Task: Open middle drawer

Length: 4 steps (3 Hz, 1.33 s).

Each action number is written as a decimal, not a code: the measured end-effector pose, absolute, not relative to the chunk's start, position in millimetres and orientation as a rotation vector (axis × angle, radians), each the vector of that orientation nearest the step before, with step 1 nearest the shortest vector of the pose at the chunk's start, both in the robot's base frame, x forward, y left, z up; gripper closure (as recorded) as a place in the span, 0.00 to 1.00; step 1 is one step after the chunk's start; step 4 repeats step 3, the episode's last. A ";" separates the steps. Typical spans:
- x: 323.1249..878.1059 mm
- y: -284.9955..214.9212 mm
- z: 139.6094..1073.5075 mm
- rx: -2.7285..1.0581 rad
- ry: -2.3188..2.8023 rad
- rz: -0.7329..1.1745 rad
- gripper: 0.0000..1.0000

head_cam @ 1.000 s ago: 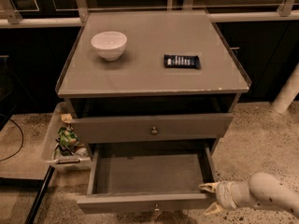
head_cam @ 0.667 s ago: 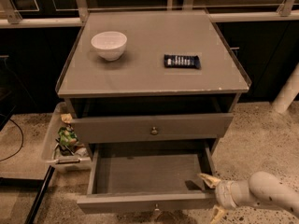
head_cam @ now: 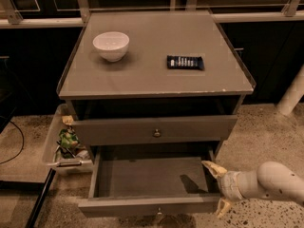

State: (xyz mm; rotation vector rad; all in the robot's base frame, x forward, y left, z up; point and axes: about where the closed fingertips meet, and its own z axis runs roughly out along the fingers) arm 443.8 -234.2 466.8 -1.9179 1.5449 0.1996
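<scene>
The grey cabinet (head_cam: 156,80) has the middle drawer (head_cam: 152,177) pulled far out, showing a shallow bare grey tray. Its front (head_cam: 142,205) faces me, with a small brass knob (head_cam: 159,212) at the centre. The drawer above (head_cam: 118,129), with its own brass knob (head_cam: 156,133), stands nearly shut. My gripper (head_cam: 217,188) is at the open drawer's front right corner, open and empty. One fingertip (head_cam: 210,166) is over the tray's right edge and the other is below the front.
A white bowl (head_cam: 111,45) and a dark snack packet (head_cam: 185,62) lie on the cabinet top. A white bin of snack packets (head_cam: 64,146) stands on the floor at the cabinet's left. A white post (head_cam: 292,96) stands at the right.
The fingers have spread wider and the gripper has shifted slightly up beside the drawer's right corner. The drawer has not moved.
</scene>
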 end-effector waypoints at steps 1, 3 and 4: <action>458.3 -235.9 509.8 -1.964 1.504 0.134 0.00; 464.4 -241.1 548.7 -1.993 1.472 0.052 0.00; 464.4 -241.1 548.7 -1.993 1.472 0.052 0.00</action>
